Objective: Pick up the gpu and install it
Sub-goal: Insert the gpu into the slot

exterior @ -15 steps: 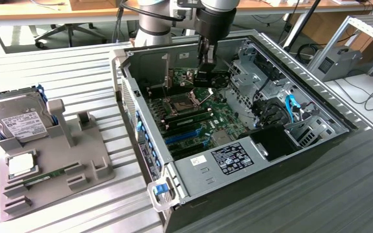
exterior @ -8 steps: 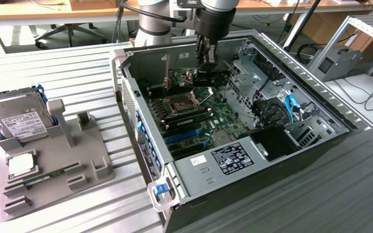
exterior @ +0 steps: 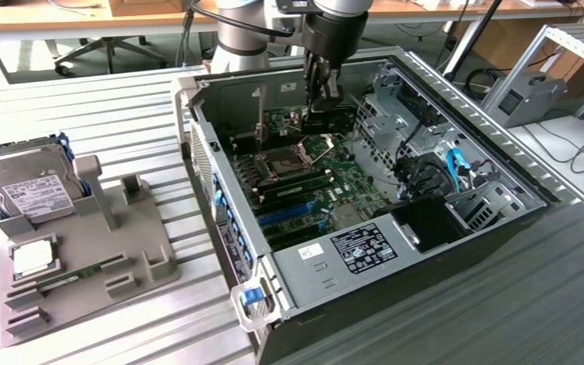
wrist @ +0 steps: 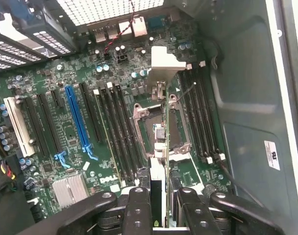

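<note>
The gpu [exterior: 328,122] is a slim black card hanging inside the open computer case [exterior: 495,199], above the motherboard near the processor socket [exterior: 274,162]. My gripper [exterior: 322,97] reaches down into the case from above and is shut on the card's upper edge. In the wrist view the gpu [wrist: 160,147] is seen edge-on, running away from the gripper [wrist: 161,215], with its pale metal bracket [wrist: 166,61] at the far end. It hovers over the socket [wrist: 176,128]. The black fingers [wrist: 138,208] press on either side of the card. The blue slot [wrist: 78,117] lies off to one side.
Drive cages and blue-tagged cables [exterior: 452,169] crowd the case at the exterior view's right. Memory slots [wrist: 198,115] flank the socket. On the grey holder [exterior: 140,262] at the exterior view's left are a silver hard drive [exterior: 28,190], a processor chip [exterior: 33,258] and a green memory stick [exterior: 77,274].
</note>
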You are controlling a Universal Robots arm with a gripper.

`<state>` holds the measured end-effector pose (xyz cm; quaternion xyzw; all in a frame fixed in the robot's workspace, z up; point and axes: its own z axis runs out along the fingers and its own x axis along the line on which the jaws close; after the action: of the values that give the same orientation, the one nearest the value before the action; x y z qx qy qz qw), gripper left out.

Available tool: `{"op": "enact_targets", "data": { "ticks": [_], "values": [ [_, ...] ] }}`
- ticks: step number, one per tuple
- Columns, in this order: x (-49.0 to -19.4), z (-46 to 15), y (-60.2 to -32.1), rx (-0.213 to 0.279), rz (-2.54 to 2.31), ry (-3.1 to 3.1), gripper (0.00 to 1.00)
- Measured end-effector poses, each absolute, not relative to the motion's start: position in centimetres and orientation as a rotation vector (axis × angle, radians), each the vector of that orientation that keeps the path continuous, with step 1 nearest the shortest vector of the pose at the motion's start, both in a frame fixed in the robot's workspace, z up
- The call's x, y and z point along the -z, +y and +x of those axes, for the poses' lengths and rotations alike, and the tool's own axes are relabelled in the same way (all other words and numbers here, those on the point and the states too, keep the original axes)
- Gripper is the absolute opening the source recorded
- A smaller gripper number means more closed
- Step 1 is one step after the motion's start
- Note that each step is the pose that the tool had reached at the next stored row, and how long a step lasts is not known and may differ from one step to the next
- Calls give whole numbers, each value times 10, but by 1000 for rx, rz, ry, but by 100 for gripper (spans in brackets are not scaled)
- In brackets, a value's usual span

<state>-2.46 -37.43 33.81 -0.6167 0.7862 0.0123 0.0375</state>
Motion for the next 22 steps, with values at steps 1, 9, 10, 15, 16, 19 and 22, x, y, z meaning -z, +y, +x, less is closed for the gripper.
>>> {"op": "enact_targets", "data": {
  "ticks": [1, 9, 10, 15, 16, 19, 22],
  "values": [
    [-338, -25, -374, -38, -1903, 2405, 26],
    [-338, -25, -373, -40, -1974, 2349, 26],
    [-338, -25, -373, -40, -1981, 2342, 26],
    [-338, -25, -371, -41, -2031, 2301, 26],
    [-338, -25, -371, -42, -2046, 2289, 26],
    [-338, -25, -370, -42, -2073, 2266, 26],
    [-338, -25, -370, -43, -2097, 2244, 26]
  ]
}}
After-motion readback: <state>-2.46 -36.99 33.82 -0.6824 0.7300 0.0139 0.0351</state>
